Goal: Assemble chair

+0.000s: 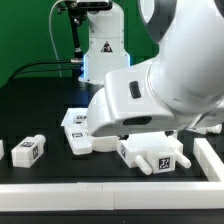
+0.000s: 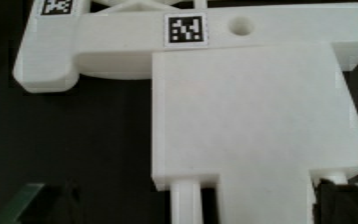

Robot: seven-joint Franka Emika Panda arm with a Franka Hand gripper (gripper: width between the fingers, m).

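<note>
The tool (image 2: 185, 192) hovers close above a flat white plastic chair panel (image 2: 247, 110) that lies on the black bench (image 1: 40, 112). Only dim shapes at the wrist view's edges hint at its fingers, but it is open and grips nothing. This looks like the approach to a pick-up. Next it likely needs to descend and close across the panel's width. The panel's long axis runs away from the tool, pegged end nearest.
</note>
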